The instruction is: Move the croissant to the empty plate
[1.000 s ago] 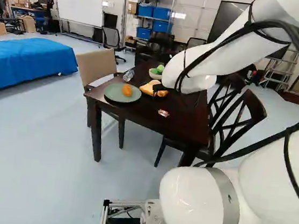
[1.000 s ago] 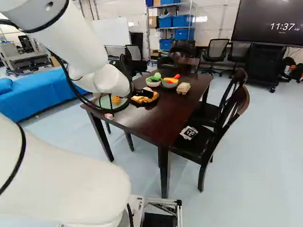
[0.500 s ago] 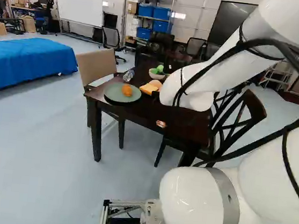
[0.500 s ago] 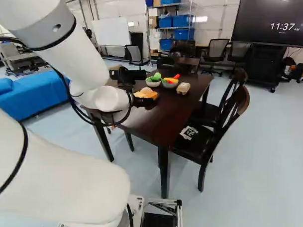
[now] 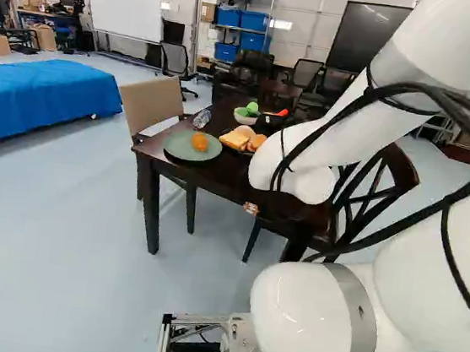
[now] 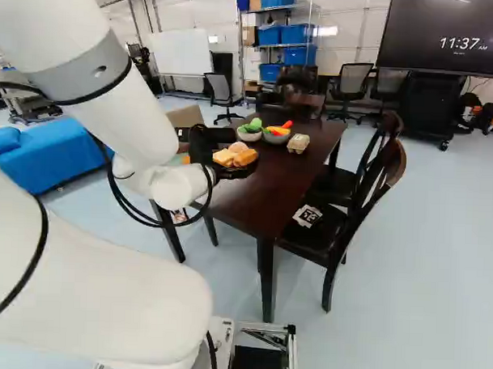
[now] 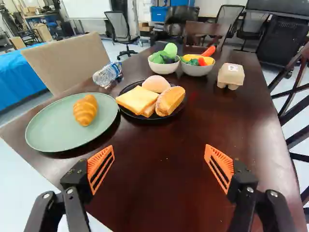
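Dark table (image 7: 159, 164), as seen across the room; over it, black gripper (image 6: 202, 144), its fingers spread wide apart; green plate (image 7: 50, 123); smaller black plate (image 7: 126, 111) bearing bread (image 7: 136, 99); lastly, the croissant (image 7: 85, 110), resting on the green plate

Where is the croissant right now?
The croissant lies on the green plate at the near left of the left base view's table, beside the black plate of bread, outside the open end effector.
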{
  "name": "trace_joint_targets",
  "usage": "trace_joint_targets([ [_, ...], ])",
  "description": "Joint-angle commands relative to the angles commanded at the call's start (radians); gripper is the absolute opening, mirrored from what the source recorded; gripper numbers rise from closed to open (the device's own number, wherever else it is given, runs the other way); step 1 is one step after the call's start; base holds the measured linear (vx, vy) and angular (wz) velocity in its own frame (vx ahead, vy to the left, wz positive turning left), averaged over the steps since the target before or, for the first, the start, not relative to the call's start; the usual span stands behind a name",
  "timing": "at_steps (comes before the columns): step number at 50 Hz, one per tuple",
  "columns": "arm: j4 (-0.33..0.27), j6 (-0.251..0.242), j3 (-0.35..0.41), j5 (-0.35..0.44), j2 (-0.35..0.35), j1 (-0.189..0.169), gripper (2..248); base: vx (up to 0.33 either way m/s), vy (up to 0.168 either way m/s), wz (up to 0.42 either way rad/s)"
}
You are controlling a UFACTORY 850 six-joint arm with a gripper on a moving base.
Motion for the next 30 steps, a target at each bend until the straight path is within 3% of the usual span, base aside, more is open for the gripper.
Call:
trace_joint_targets([
  [30,0.0,0.0,0.075,0.147,-0.007,0.001,247,0.0,0.0,0.0],
])
